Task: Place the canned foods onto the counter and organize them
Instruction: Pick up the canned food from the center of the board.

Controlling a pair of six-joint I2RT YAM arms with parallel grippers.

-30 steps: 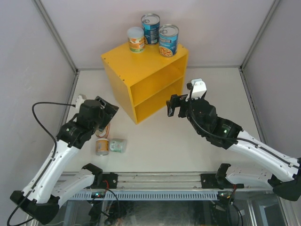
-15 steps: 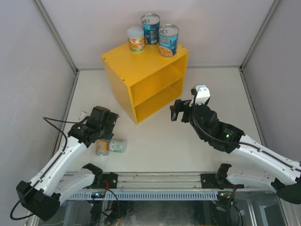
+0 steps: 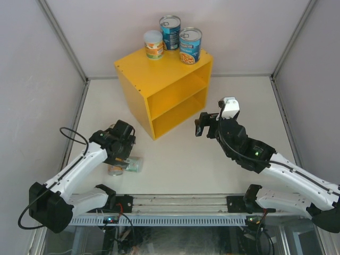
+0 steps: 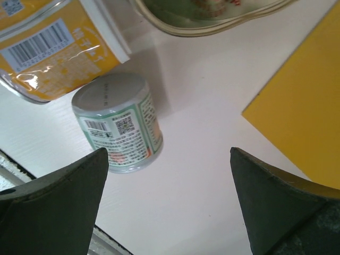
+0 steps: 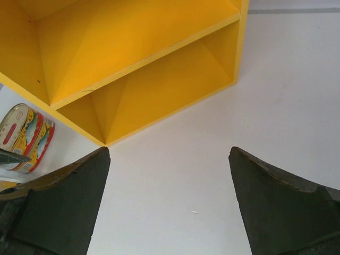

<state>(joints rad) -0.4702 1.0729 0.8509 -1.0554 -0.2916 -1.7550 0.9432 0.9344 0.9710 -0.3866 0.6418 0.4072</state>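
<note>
Left gripper (image 4: 167, 159) was spread wide and empty, hanging over a small green-labelled can (image 4: 118, 122) on its side on the worktop (image 4: 202, 175), with a yellow-labelled can (image 4: 48, 48) just beside it. Right gripper (image 5: 170, 154) gaped empty too, facing the yellow shelf unit (image 5: 133, 37). On the unit's top stood a tall blue-labelled can (image 3: 170, 32), a second blue-labelled can (image 3: 190, 45) and a pale-lidded can (image 3: 153, 44).

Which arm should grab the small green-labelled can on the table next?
Left. The left claw, open, hangs right over the green-labelled can, which sits just ahead of it. The right claw, also open, faces the yellow counter, away from that can.
</note>
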